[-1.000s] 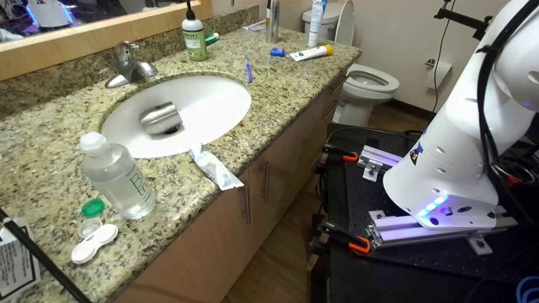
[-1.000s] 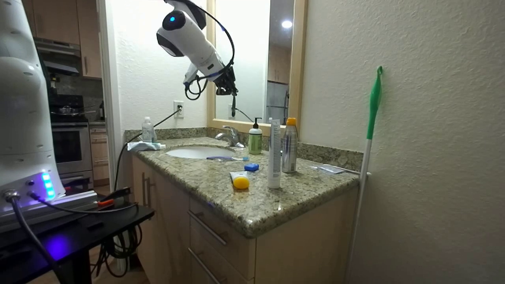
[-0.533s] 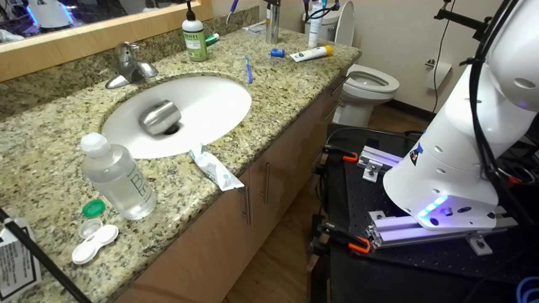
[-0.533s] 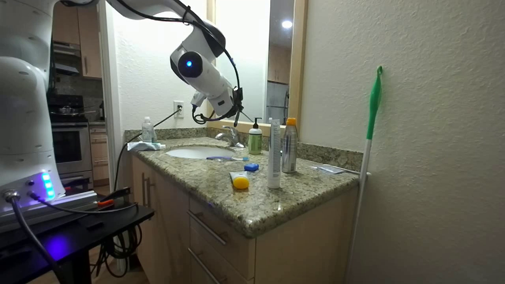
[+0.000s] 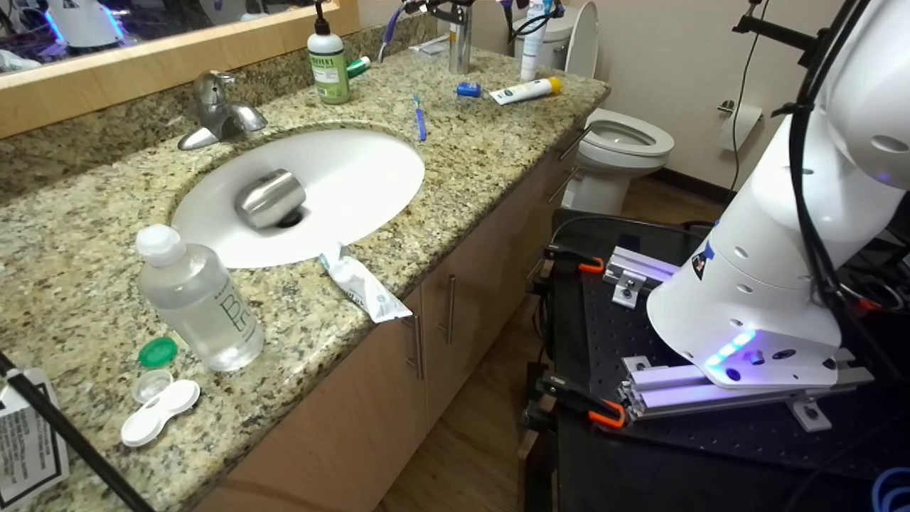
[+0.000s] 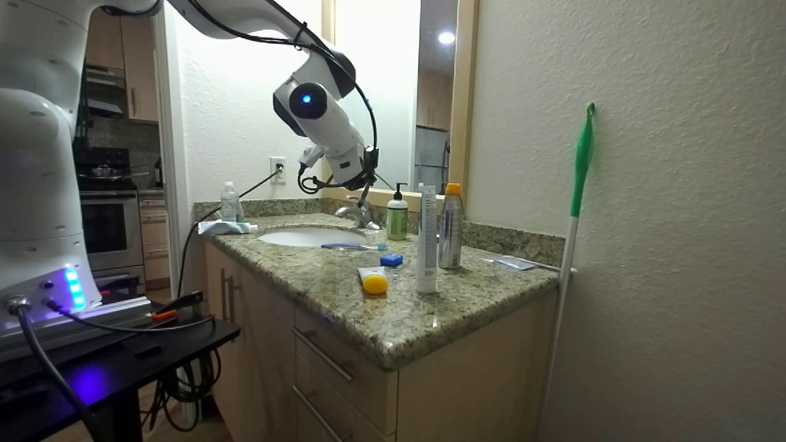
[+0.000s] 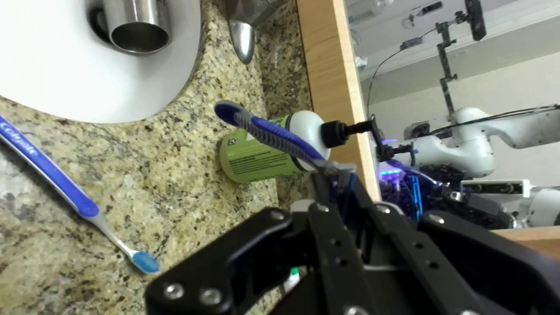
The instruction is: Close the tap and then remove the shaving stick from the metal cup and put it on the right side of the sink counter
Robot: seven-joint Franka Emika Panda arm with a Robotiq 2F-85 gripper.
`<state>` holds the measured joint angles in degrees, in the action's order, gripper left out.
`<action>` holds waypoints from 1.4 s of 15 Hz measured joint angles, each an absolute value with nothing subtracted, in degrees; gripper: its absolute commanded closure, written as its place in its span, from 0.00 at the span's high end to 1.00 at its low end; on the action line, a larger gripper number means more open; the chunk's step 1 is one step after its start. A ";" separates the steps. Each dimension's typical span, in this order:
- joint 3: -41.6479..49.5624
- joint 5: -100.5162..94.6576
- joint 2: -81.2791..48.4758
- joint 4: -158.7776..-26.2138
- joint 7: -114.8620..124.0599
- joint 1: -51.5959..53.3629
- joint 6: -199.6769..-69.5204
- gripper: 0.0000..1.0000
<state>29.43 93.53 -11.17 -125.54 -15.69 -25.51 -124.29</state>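
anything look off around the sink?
Yes: the metal cup lies on its side in the basin, not standing upright. The crimped end of the white tube seems to overhang the counter, so it could get bumped off.

Wrist view | metal cup (image 7: 136,19), tap (image 7: 245,29): cut by top edge | shaving stick (image 7: 280,137): gripped end hidden by tool (image 7: 334,174)
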 measured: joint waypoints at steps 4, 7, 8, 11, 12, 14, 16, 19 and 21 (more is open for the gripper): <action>28.48 89.72 -12.62 -124.07 -8.25 -24.21 -136.61 0.03; 28.49 81.82 -13.98 -122.39 2.62 -24.50 -139.00 0.03; 28.50 79.74 -14.29 -121.60 6.52 -24.75 -138.65 0.03; 28.69 76.08 -14.44 -118.43 16.77 -25.97 -136.55 0.03; 28.76 75.53 -14.48 -117.16 19.81 -26.48 -135.89 0.03; 28.84 74.74 -14.73 -114.57 25.11 -27.45 -134.31 0.03; 28.82 73.45 -15.81 -111.95 29.71 -27.79 -133.37 0.03; 28.08 69.05 -19.22 -107.82 37.41 -27.45 -133.01 0.03; 27.09 64.65 -22.00 -105.46 42.31 -26.90 -132.61 0.12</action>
<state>27.09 64.65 -22.00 -105.46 42.31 -26.90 -132.61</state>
